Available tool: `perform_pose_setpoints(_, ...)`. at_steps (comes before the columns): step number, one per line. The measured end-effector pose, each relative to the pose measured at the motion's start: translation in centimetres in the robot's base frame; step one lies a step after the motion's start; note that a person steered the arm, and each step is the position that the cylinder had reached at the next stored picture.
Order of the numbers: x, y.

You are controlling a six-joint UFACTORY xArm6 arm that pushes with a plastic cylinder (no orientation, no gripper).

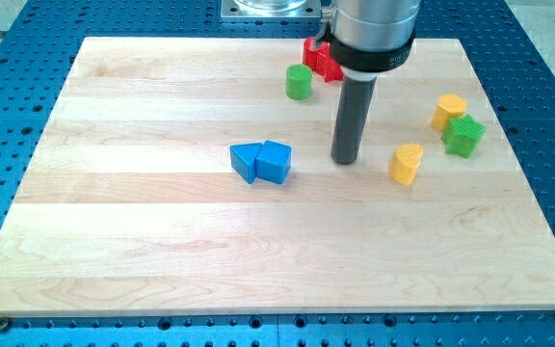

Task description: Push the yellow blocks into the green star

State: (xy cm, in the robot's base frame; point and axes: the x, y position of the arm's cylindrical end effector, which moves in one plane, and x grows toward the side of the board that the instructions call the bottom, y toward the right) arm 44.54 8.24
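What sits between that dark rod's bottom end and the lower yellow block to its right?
Nothing: the camera view shows only bare wooden board between my tip and the yellow heart-shaped block, which stand apart.

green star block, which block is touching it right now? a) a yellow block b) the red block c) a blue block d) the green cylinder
a: the green star at the view's right sits against a yellow block on its upper left; the other yellow block lies apart, with my tip to its left.
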Motion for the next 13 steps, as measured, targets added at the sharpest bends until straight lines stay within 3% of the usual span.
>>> perform_pose_setpoints(1,3.5,3.0)
perform_pose_setpoints(2,0.7,5.9)
perform_pose_setpoints(5,-5.4,6.4)
perform_pose_setpoints(8,0.1,4.7)
perform_pose_setpoints(9,1.5,8.0)
perform_pose_setpoints(10,1.6,10.8)
perform_pose_setpoints(12,1.5,10.3)
perform_pose_setpoints(13,-3.1,8.7)
